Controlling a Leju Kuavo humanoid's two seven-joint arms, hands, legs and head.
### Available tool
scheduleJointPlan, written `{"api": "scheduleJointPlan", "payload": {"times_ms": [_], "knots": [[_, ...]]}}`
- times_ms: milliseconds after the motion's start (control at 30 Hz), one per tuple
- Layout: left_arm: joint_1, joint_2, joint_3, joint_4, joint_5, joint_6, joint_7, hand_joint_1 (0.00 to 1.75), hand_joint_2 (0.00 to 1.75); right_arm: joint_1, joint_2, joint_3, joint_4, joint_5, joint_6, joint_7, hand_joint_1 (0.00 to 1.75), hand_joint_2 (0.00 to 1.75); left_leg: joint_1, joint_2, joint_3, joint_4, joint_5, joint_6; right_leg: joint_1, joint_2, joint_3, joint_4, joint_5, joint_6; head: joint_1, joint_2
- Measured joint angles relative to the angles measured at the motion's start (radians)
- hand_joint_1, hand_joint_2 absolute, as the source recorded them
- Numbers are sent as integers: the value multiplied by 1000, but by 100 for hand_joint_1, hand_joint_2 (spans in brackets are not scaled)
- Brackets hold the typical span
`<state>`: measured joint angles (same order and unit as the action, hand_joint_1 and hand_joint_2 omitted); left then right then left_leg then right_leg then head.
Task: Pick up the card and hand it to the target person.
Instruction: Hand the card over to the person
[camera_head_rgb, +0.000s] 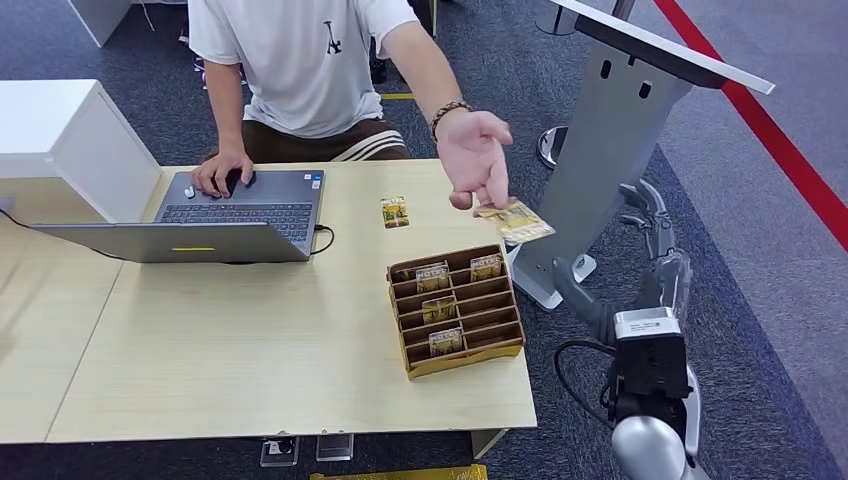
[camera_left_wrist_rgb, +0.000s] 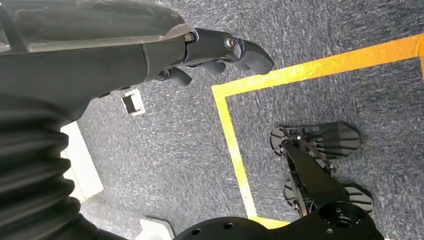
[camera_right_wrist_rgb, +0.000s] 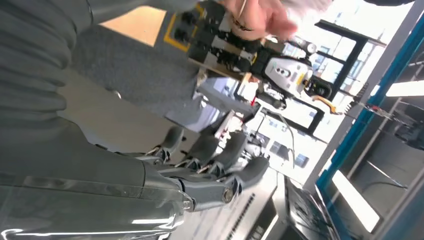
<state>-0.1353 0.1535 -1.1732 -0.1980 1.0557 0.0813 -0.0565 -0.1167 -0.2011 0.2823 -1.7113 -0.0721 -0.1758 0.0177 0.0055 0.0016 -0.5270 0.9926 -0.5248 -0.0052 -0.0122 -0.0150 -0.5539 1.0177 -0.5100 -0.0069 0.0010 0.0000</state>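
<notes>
Your right robot hand (camera_head_rgb: 655, 235) is raised off the table's (camera_head_rgb: 250, 340) right edge, beside the grey stand (camera_head_rgb: 610, 150). Fingers spread, nothing in it; the right wrist view confirms that. Left robot hand (camera_left_wrist_rgb: 220, 52) hangs at your side over the carpet, fingers loosely curled, also empty.

The card (camera_head_rgb: 518, 222) is with the person (camera_head_rgb: 300, 60): pinched under the fingers of their outstretched hand (camera_head_rgb: 475, 155), just past the table's far right corner, a little apart from your right robot hand. So my read is the handover step is done or in its last beat.

More cards sit in the slotted tray (camera_head_rgb: 455, 310) near the table's right edge, and one loose card (camera_head_rgb: 394, 212) lies flat between tray and laptop (camera_head_rgb: 200, 215).

Next move, I'd say: pull the right arm back clear of the stand and the person's hand. Watch the stand; it's close to your fingers.
</notes>
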Motion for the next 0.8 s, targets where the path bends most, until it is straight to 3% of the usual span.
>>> {"api": "scheduleJointPlan", "payload": {"times_ms": [433, 633, 800], "knots": [[0, 0, 1, 0, 0, 0, 0, 0, 0, -2, -2, 0, 10, -11, 11, 12, 0, 175, 0, 0, 0, 0, 0, 0, 0, 0, 0, 0, 0, 0, 0, 0], [4, 4, 7, 0, 5, -1, 0, 0, 0, -16, -20, 5, 83, -44, 44, 108, 0, 175, 0, 0, 0, 0, 0, 0, 0, 0, 0, 0, 0, 0, 1, 0], [6, 8, 9, 0, 9, 0, 1, 0, 0, -25, -39, 10, 128, -52, 65, 131, 0, 175, 0, 0, 0, 0, 0, 0, 0, 0, 0, 0, 0, 0, 1, 0]]}}
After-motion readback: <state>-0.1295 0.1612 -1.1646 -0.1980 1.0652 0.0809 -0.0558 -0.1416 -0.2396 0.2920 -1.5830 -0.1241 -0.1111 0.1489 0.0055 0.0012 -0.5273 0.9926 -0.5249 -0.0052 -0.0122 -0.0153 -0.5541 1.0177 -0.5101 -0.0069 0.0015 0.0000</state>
